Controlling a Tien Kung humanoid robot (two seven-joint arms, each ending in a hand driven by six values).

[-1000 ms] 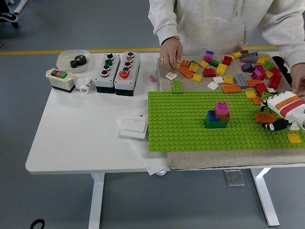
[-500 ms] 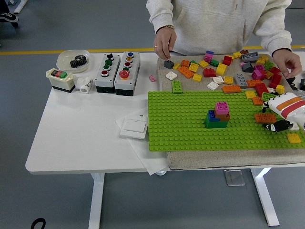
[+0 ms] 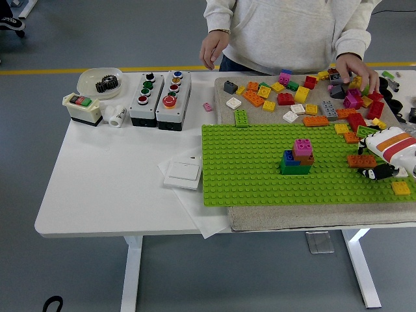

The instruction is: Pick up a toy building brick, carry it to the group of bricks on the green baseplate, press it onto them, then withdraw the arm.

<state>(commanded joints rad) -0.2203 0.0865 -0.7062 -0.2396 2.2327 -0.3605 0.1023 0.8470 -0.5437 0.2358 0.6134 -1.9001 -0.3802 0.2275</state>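
Observation:
A small stack of bricks (image 3: 297,158), with green and blue below and brown and pink on top, stands mid-right on the green baseplate (image 3: 247,169). My right hand (image 3: 372,166), white with orange and red stripes, comes in at the right edge. It lies right against an orange-brown brick (image 3: 361,160) that sits on the baseplate, to the right of the stack. The hand's shell hides how it meets the brick. Several loose bricks (image 3: 305,97) lie on the mat behind the plate. My left arm is out of view.
A person stands at the far side, with one hand (image 3: 354,67) on the bricks at the back right and the other (image 3: 211,49) held off the table. A yellow brick (image 3: 401,188) lies near my hand. Two button boxes (image 3: 159,99), a wall switch (image 3: 184,172) and a bowl (image 3: 99,82) stand on the left.
The person set a dark grey brick on the mat's far left corner and pulled that hand back. Their other hand moved onto the back-right bricks. My right hand barely shifted.

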